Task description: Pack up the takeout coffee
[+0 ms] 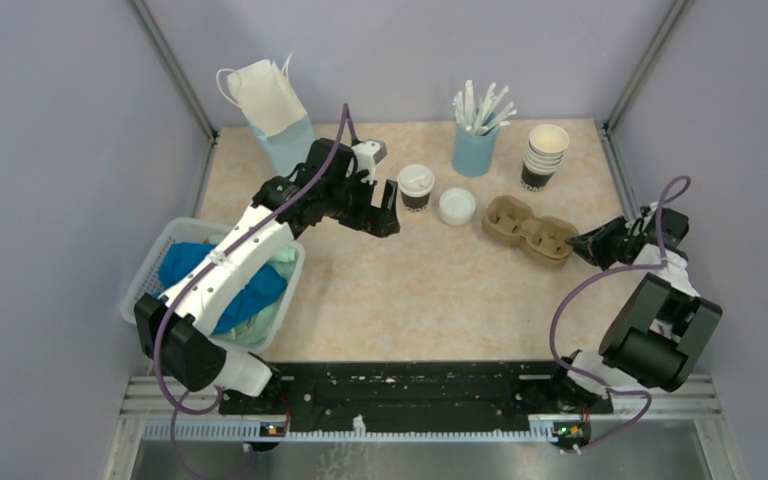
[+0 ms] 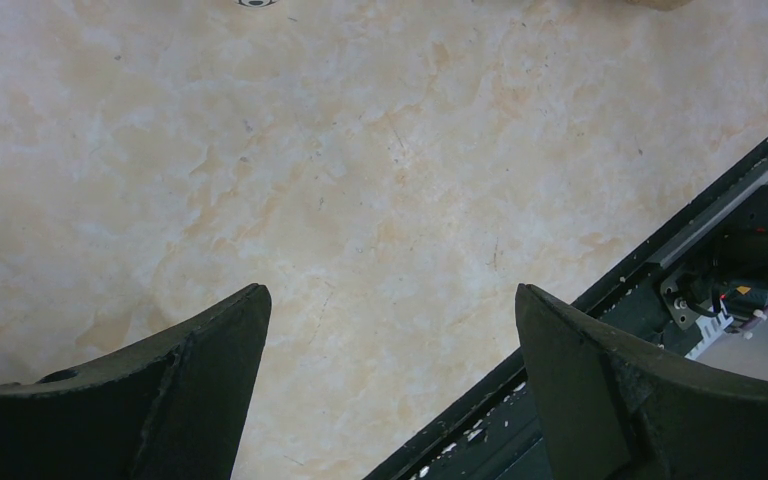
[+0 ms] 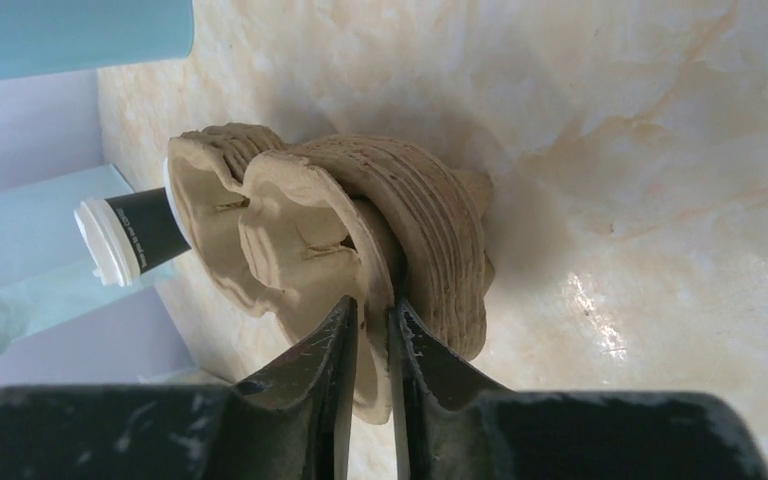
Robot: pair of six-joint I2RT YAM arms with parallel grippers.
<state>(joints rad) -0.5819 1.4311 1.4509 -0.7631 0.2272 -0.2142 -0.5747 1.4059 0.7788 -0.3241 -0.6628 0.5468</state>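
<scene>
The left arm point(image 1: 230, 260) rises from its base at the near-left corner, passes over the basket point(image 1: 150, 275) and stretches toward the far middle of the table point(image 1: 420, 300). Its wrist turns to the right, so the left hand point(image 1: 385, 215) sits just beside the takeout coffee point(image 1: 416, 188), on the cup's left and near side. From above it is hard to tell whether the hand touches the cup or only stands close to it. In the left wrist view its two fingers point(image 2: 190, 390) are spread wide, with only bare table between them, and nothing is held.

The right arm point(image 1: 660, 335) is folded at the right edge of the table, its elbow bent near the base and its forearm angled back toward the middle. The right hand point(image 1: 582, 243) points left at the cup carrier point(image 1: 525, 225). In the right wrist view its fingers point(image 3: 320, 370) are pressed almost together, pinching the carrier's near rim between them.

The takeout coffee stands upright on the table at the far middle, its white dome lid on. A loose white lid point(image 1: 456, 206) lies just to its right, and the cup carrier lies further right, apart from the cup. In the right wrist view the coffee shows past the carrier's far end, not in either of its wells.
</scene>
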